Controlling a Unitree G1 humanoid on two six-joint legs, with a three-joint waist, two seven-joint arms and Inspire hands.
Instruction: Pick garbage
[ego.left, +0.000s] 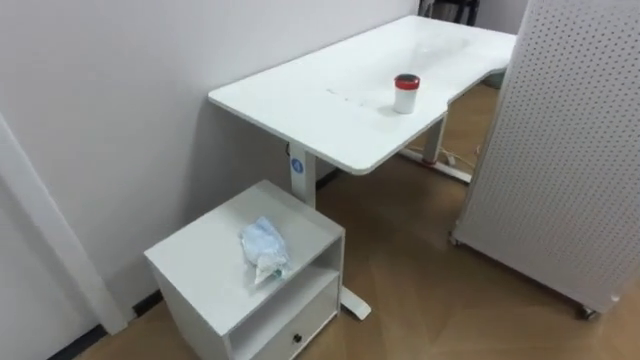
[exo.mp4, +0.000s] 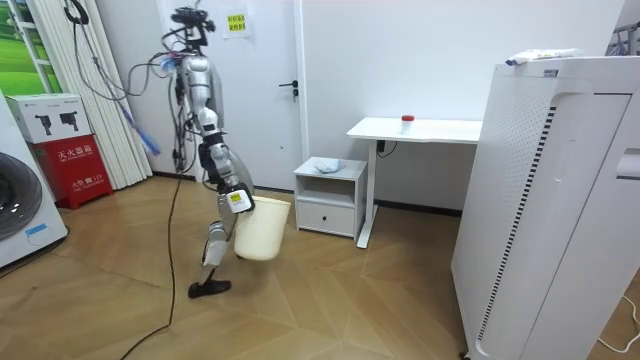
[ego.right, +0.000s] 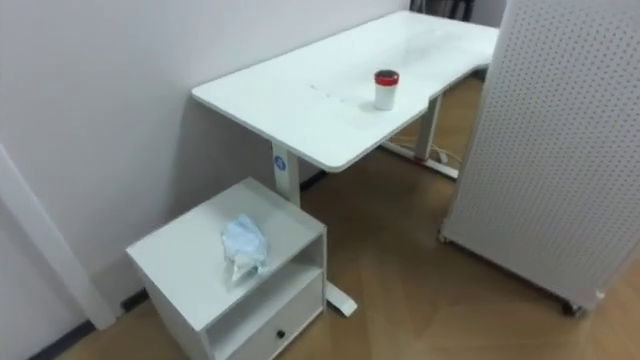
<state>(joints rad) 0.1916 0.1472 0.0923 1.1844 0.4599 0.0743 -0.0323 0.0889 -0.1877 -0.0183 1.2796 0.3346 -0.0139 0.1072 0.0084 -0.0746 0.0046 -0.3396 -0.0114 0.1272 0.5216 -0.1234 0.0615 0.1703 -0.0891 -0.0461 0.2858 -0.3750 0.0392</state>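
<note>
Risk notes, near to far:

- A hand (exo.mp4: 236, 198), the right one judging by the body, is at the rim of a cream bin (exo.mp4: 262, 230) carried in front. Can't tell how the fingers sit on it. The robot is on open wood floor, well short of the cabinet (ego.left: 200, 275), so there's plenty of room for the approach.
- The bin leads the body, so it probably hits the cabinet front first if the robot closes in too far.
- The garbage (ego.left: 264, 248) is a crumpled pale wad on the cabinet top, near the front edge above the open shelf. It looks light. A sloppy reach could sweep it off onto the floor or down into the shelf.
- The desk foot (ego.left: 356, 306) pokes out on the floor just beside the cabinet, a trip point if the robot comes in from that side.
- The worktop (ego.left: 330, 105) corner overhangs just behind the cabinet and limits arm swing there.
- The cup (ego.left: 406, 94) is well apart from the garbage, so it's not a concern.
- The perforated panel (ego.left: 560, 150) on casters narrows the floor on the right. The left side is wall. Best lane is straight at the cabinet front.
</note>
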